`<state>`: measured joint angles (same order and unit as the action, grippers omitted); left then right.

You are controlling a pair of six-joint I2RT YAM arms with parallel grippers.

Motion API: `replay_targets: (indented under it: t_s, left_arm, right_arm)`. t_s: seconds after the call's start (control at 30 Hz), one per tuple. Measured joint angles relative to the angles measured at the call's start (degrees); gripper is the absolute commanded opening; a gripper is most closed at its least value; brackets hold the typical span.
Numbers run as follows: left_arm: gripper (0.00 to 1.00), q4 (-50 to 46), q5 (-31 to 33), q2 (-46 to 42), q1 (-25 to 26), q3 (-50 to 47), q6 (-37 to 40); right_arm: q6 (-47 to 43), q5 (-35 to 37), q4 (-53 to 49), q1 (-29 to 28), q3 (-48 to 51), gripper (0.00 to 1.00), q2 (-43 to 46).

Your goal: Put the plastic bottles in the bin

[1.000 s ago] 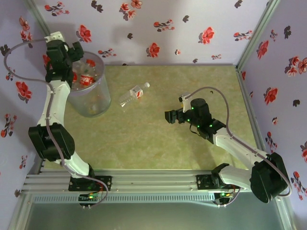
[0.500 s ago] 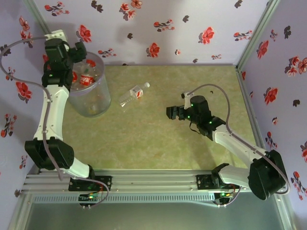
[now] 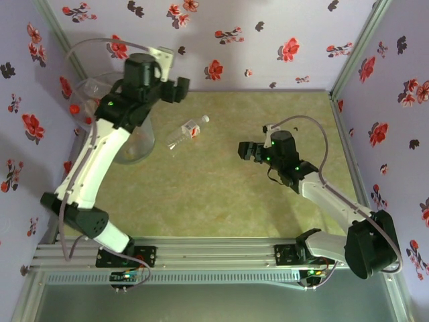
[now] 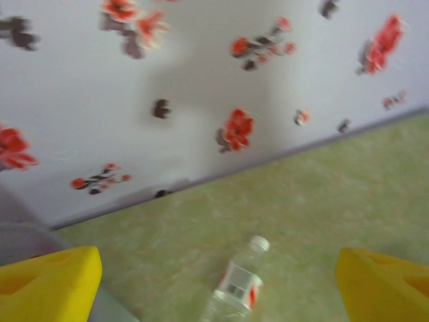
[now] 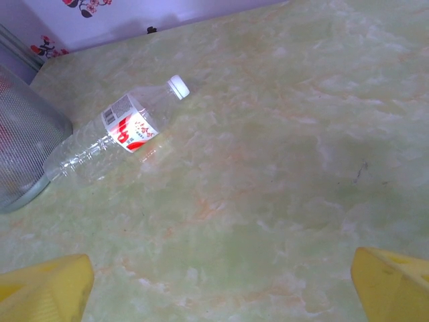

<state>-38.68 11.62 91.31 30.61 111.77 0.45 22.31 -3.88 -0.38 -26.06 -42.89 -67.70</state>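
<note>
One plastic bottle (image 3: 186, 133) (clear, white cap, red-and-white label) is found lying on its side on the green table (image 3: 221, 194), just right of the bin (image 3: 137, 144) and apart from it, with its cap turned toward the back wall (image 3: 268, 40). The left gripper (image 3: 179, 89) is held high near the bin's far side, its yellow fingers (image 4: 47, 278) set wide apart with nothing gripped. The right gripper (image 3: 243, 150) is likewise spread wide and empty, held right of the bottle and well apart from it.
</note>
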Motion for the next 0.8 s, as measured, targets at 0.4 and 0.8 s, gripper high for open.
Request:
replay_targets:
  t_s: [0.4,0.8]
  left_arm:
    - [0.99,-18.38,-2.03,33.24,4.94,24.9,3.19]
    - [1.0,-24.0,-11.91,50.62,-3.76,36.13,2.95]
  right_arm:
    - [1.79,-1.16,-0.61,2.84,3.48,0.99,6.91]
    - [1.73,-6.27,-2.1,4.44,4.72,0.99,5.7]
